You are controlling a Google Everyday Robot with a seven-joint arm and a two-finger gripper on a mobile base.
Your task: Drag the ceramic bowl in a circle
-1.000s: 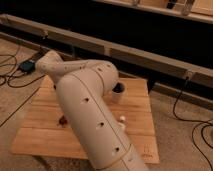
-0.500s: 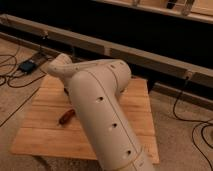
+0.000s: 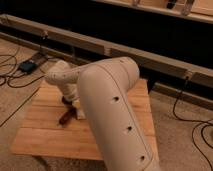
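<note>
Across the middle of the camera view stood the robot's pale arm (image 3: 112, 107), so broad and close that it blocked most of the scene behind it; its lower end ran out of the picture at the bottom edge; the ceramic bowl could not be seen anywhere, and if it lay on the table it was somewhere behind the arm, though where exactly could not be told. Down at the arm's far left end, below the rounded wrist joint, the gripper (image 3: 67, 100) was only a small dark shape just above the wood, half covered by the arm; its fingers were drawn together, closed, and whether they pressed on or held anything could not be made out. Just near and left of the gripper lay a small reddish-brown object (image 3: 65, 118) on the boards, long and tilted, its nature unclear; a little patch of something pale beside it, against the arm, was too hidden to name. Under all this was a wooden table (image 3: 45, 135) of light planks, its right part and near right corner covered by the arm; around it lay a dull carpeted floor (image 3: 187, 125); black cables (image 3: 185, 107) trailed over the floor at right and at far left, where a small dark box (image 3: 29, 65) sat; along the far side ran a long dark wall with a pale rail (image 3: 115, 50) across it.
</note>
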